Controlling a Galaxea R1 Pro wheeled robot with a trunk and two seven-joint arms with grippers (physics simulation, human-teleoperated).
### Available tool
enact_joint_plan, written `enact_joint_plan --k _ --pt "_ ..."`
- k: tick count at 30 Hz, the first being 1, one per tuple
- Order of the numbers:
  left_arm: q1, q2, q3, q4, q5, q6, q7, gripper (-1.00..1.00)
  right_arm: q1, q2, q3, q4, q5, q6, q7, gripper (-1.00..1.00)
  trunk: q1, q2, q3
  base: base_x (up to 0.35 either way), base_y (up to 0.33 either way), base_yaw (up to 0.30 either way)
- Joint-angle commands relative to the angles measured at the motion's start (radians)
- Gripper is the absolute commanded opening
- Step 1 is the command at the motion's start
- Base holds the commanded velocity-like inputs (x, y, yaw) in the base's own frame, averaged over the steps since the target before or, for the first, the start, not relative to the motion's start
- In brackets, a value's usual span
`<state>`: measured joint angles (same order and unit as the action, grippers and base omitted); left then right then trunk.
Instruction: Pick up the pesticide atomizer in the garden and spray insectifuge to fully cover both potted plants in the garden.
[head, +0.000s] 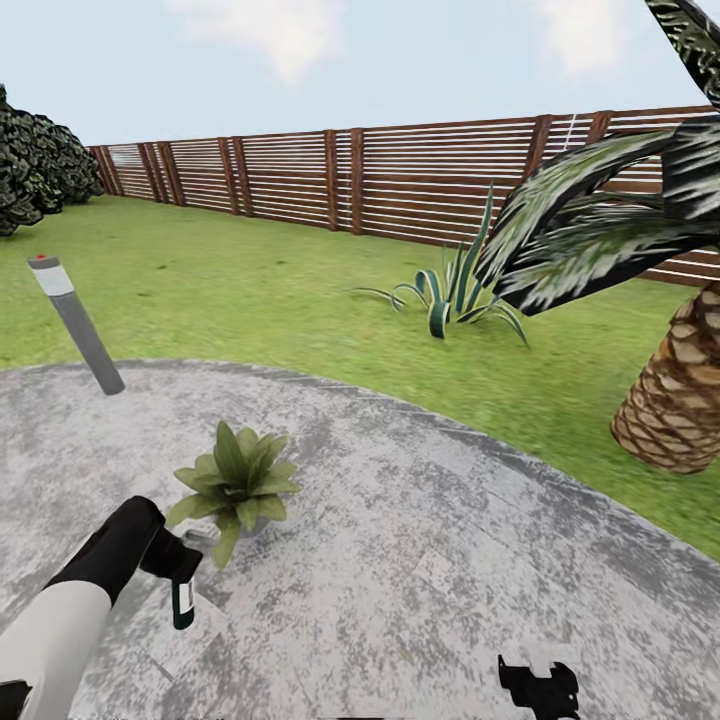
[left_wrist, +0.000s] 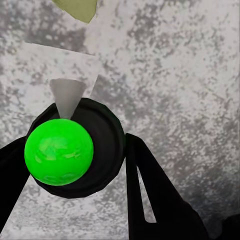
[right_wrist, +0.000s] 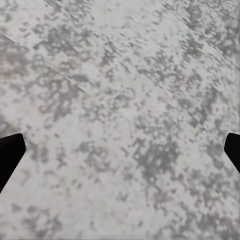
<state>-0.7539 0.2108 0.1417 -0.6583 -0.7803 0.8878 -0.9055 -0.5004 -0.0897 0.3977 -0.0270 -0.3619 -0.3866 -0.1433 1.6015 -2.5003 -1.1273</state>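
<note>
Green lawn (head: 250, 300) runs to a brown horizontal-slat wooden fence (head: 400, 180) across the upper frame, with a mottled grey stone paving disc (head: 420, 560) filling the lower half. A scaly-trunked palm (head: 675, 400) stands at the right edge, a striped spiky agave (head: 450, 290) at centre, a grey bollard light (head: 75, 325) at left.

One potted plant (head: 235, 480), a low rosette of pointed green leaves hiding its pot, sits on the paving at lower left.

Just beside it, the left gripper (head: 175, 570) pinches the atomizer (left_wrist: 75, 147), a black bottle with a bright green round cap and a pale cone-shaped nozzle. The right gripper (head: 540, 690) hangs at the bottom edge, fingers spread over bare stone.

I judge spraying is the step: keep the nozzle aimed at the rosette's centre, close, sweeping across all the leaves.
</note>
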Motion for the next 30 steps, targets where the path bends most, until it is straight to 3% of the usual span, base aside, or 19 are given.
enact_joint_plan --k 1,10,18,23,24,26,28,30 --pt "-0.001 -0.002 0.004 -0.002 -0.008 0.003 -0.010 -1.00 -0.001 0.001 0.009 -0.001 -0.006 -0.001 -0.004 1.00 0.000 0.000 -0.001 0.139 0.000 0.265" --pt "-0.001 -0.010 0.005 -0.046 -0.004 0.013 -0.010 -1.00 0.000 0.001 0.009 -0.001 -0.007 -0.001 -0.004 1.00 0.000 0.000 -0.001 0.249 -0.125 0.146" --pt "-0.001 -0.008 0.003 -0.052 -0.004 0.043 -0.010 -1.00 0.000 0.001 0.009 -0.001 -0.007 0.000 -0.004 1.00 0.000 0.000 -0.001 0.022 -0.259 0.054" --pt "-0.021 0.004 -0.002 -0.050 -0.004 0.079 -0.020 -1.00 0.000 0.001 0.009 -0.001 -0.008 0.000 -0.004 1.00 0.000 0.000 -0.001 0.000 -0.052 0.147" --pt "-0.032 0.005 -0.008 -0.047 -0.004 0.087 -0.030 -1.00 0.000 0.001 0.009 -0.001 -0.008 0.000 -0.004 1.00 0.000 0.000 -0.001 0.000 -0.007 0.026" --pt "-0.074 0.008 -0.051 -0.037 -0.008 0.100 -0.109 -1.00 0.000 0.001 0.009 -0.001 -0.008 -0.001 -0.004 1.00 0.000 0.000 -0.001 0.000 -0.003 0.010" --pt "-0.100 0.008 -0.116 -0.034 -0.044 0.104 -0.218 -1.00 0.000 0.001 0.009 0.000 -0.007 -0.001 -0.004 1.00 0.000 0.000 -0.001 0.000 -0.001 0.003" --pt "-0.102 0.007 -0.151 -0.035 -0.086 0.106 -0.281 -1.00 0.002 0.000 0.009 0.001 -0.006 -0.001 -0.003 1.00 0.000 0.000 -0.001 0.000 0.000 0.001"
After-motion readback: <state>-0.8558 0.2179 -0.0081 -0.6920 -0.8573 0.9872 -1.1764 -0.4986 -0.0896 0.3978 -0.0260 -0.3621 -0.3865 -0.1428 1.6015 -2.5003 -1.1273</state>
